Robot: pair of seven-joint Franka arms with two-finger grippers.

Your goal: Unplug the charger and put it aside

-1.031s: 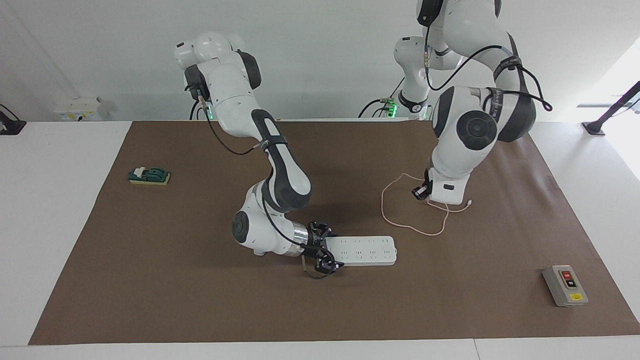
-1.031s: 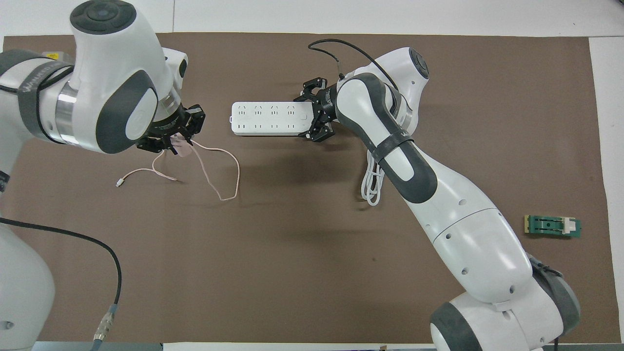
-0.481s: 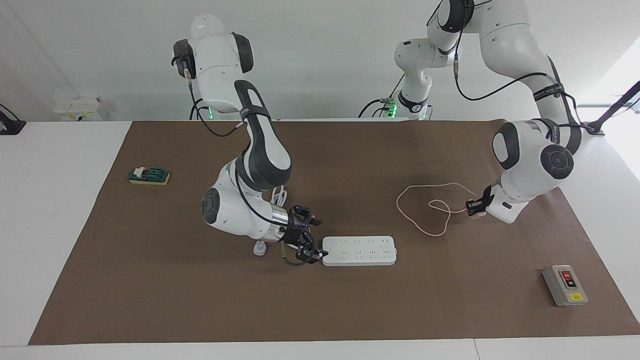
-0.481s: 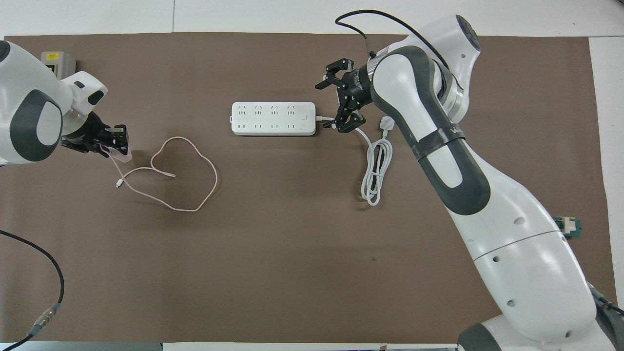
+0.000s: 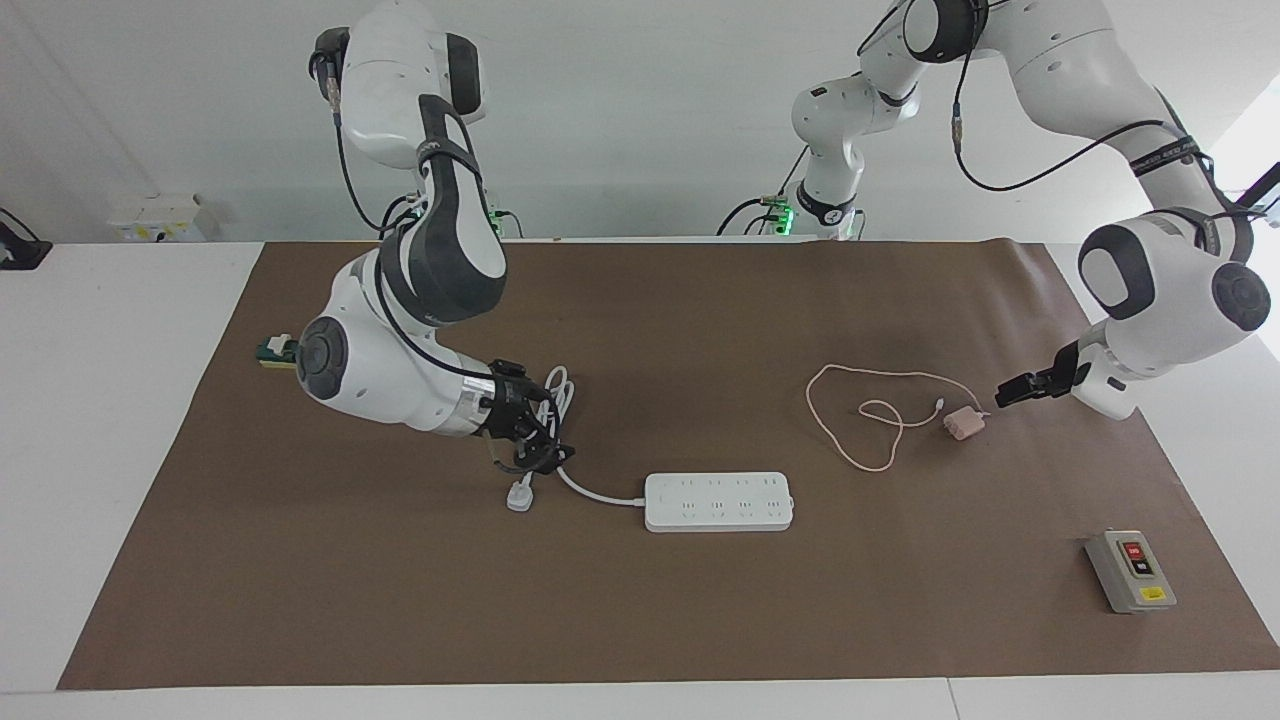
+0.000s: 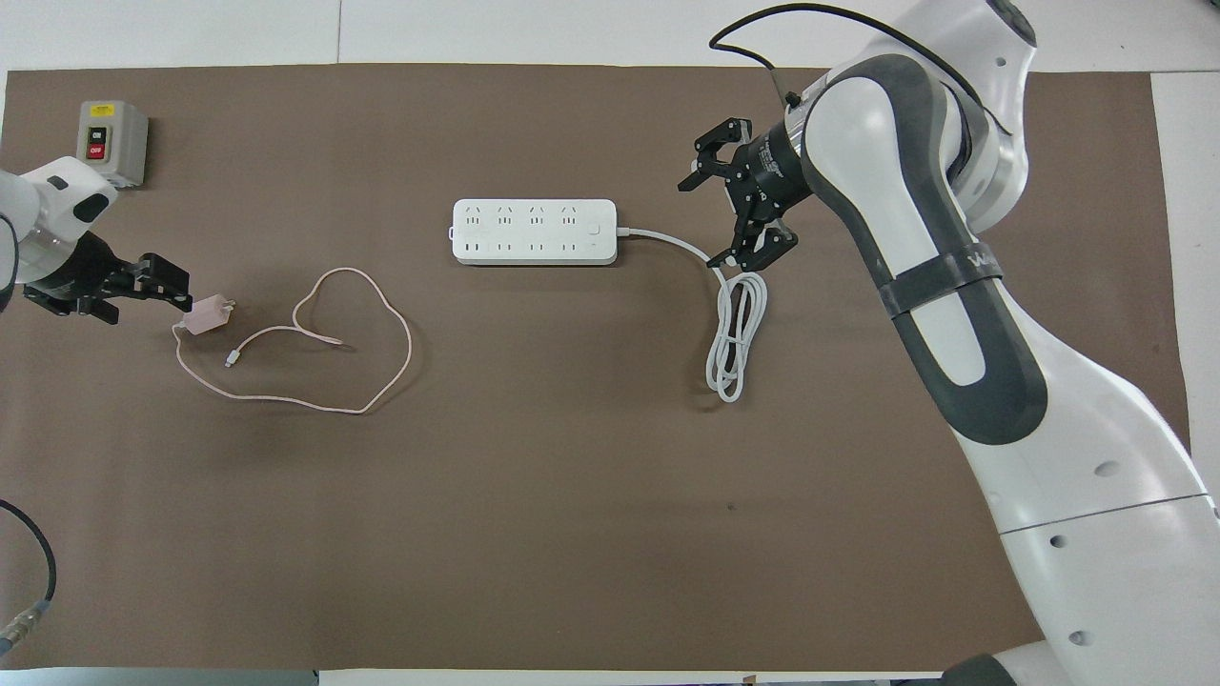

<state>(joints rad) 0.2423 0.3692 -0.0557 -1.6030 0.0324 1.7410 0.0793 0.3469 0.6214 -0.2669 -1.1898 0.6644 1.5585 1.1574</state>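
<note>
The charger (image 5: 964, 425) lies on the worktop (image 5: 700, 620), unplugged and well apart from the power strip (image 5: 718, 501), toward the left arm's end and nearer to the robots than the strip, its cable (image 5: 870, 415) looped beside it. The left tool (image 5: 1010, 391) sits just beside the charger, empty with fingers parted; the right tool (image 5: 535, 440) hangs wide and empty over the strip's coiled cord (image 6: 734, 338), clear of the strip. Judged complete bar retracting both arms.
</note>
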